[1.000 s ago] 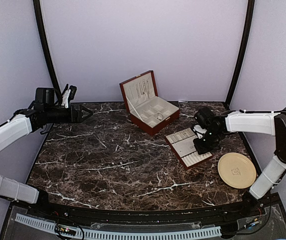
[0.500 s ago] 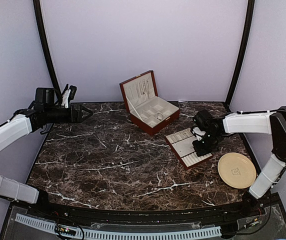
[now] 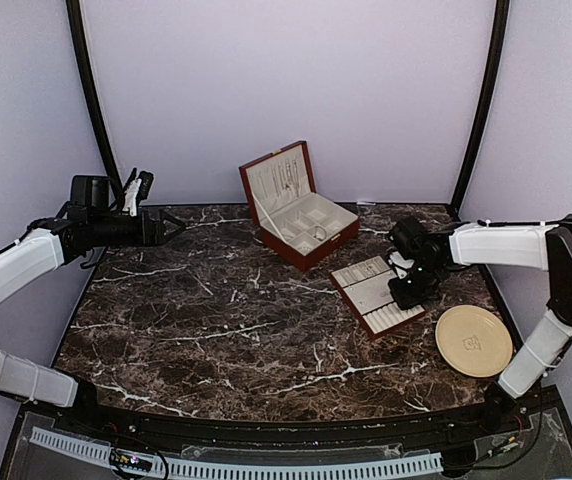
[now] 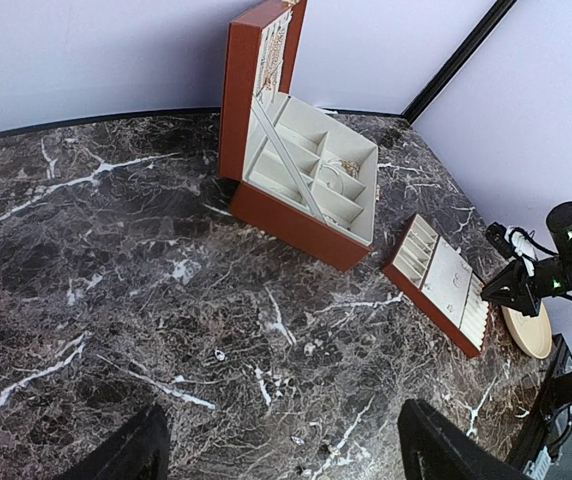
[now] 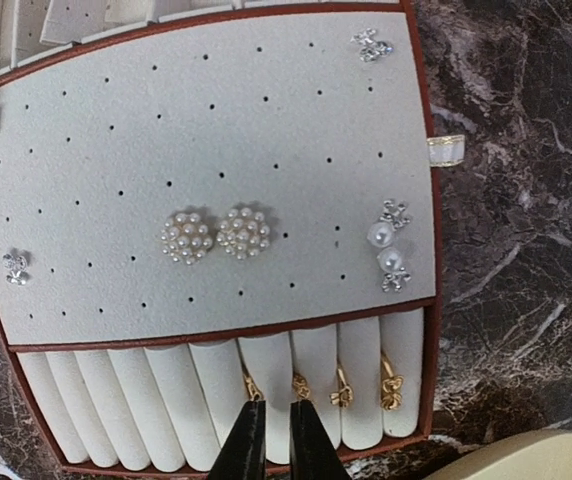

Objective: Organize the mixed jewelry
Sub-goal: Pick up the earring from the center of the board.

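The jewelry tray point(image 5: 206, 150) holds pearl cluster earrings point(image 5: 216, 235), small silvery studs point(image 5: 371, 44) and pearl drop earrings point(image 5: 388, 245) on its grey pad. Gold rings point(image 5: 341, 392) sit between the white ring rolls along its near edge. My right gripper point(image 5: 277, 415) hovers over these rolls with its fingers almost together; I see nothing between them. Its left fingertip is next to the leftmost gold ring point(image 5: 254, 385). In the top view it point(image 3: 406, 292) is over the tray point(image 3: 366, 290). My left gripper point(image 3: 171, 226) is open and empty, high at the far left. Two tiny shiny specks point(image 4: 219, 354) lie on the marble below it point(image 4: 281, 415).
The open red-brown box point(image 3: 301, 215) with cream compartments stands at the back centre, a ring-like piece and chains inside. A round beige plate point(image 3: 474, 340) lies right of the tray, its rim in the right wrist view point(image 5: 506, 462). Dark marble table point(image 3: 216, 320).
My right gripper has shifted slightly over the near part of the tray. The left arm has not moved.
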### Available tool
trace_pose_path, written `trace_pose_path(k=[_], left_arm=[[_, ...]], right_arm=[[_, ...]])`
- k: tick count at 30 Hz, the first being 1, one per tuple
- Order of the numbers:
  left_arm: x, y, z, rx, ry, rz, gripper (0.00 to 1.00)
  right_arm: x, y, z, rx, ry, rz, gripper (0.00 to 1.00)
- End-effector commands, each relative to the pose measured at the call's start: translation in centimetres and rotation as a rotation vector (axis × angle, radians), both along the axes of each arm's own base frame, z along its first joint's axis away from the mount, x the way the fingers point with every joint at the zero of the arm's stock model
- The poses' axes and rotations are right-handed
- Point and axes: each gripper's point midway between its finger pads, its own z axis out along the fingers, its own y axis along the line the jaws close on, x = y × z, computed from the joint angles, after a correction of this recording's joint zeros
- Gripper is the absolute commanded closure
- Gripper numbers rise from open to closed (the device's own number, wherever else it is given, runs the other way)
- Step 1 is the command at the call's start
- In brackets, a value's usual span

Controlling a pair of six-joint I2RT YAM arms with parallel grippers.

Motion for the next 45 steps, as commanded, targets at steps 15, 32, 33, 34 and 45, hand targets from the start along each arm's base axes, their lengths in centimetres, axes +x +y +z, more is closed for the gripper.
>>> trace_pose_path(k=[15, 32, 33, 34, 45], left_arm=[[-0.5, 0.2, 0.5, -0.011, -0.020, 0.000, 0.19], [-0.5, 0.2, 0.6, -0.010, -0.024, 0.000, 0.19], [-0.5, 0.2, 0.6, -0.010, -0.022, 0.000, 0.19], [-0.5, 0.2, 0.6, -0.009, -0.024, 0.001, 0.19], [-0.4, 1.7, 1.4, 0.032, -0.074, 0.083, 0.19]], right_arm=[[0.4, -0.7, -0.2, 0.032, -0.002, -0.060, 0.97], [-0.6, -1.1, -2.5, 0.016, 0.054, -0.072, 1.00], [-0.5, -1.0, -2.5, 0.016, 0.052, -0.072, 0.99], [-0.5, -1.1, -2.5, 0.014, 0.052, -0.073, 0.99], [0.8, -0.7, 1.1, 0.047, -0.036, -0.088, 0.82]])
